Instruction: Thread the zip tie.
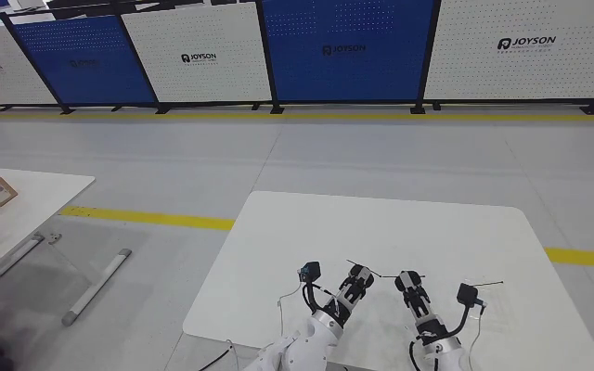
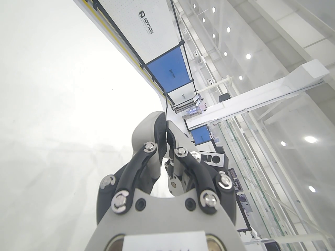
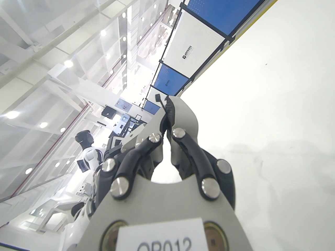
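The left gripper [image 2: 166, 121] is clamped tight on the zip tie [image 2: 166, 103], whose thin black tail pokes out past its fingertips, likely left free as the end to feed in. The right gripper [image 3: 167, 108], just beside the left one above the white table [image 1: 418, 223], is pinched closed too, with the tie's square head [image 3: 157, 97] sticking out just beyond its tips, presumably exposed to receive the tail. The count is two grippers, one head, one tail; judging by these, one tie, its middle visible between the grippers.
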Available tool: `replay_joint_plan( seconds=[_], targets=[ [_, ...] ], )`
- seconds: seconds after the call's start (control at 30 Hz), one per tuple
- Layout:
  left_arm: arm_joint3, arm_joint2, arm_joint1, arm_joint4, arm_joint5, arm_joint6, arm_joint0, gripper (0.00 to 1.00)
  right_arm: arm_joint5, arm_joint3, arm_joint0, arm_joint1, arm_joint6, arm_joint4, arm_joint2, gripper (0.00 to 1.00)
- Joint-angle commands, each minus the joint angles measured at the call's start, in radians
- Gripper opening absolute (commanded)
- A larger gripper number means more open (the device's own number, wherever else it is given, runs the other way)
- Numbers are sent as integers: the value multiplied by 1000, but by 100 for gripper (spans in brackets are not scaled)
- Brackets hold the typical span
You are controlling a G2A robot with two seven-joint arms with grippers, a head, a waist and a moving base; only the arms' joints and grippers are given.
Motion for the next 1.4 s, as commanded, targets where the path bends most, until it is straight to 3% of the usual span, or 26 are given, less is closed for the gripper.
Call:
replay_joint_plan(
  seconds=[0.0,0.53,1.03,1.37],
  targets=[
    [0,0,0,0,0,0,0,0,3,0,0,-1,3,-4,1,0],
    [0,0,0,0,0,0,0,0,37,6,14,-12,28,-16,-9,0],
    [0,0,0,0,0,0,0,0,67,1,17,-23,87,104,-11,0],
    [0,0,0,0,0,0,0,0,81,1,22,-25,107,113,-13,0]
  ],
)
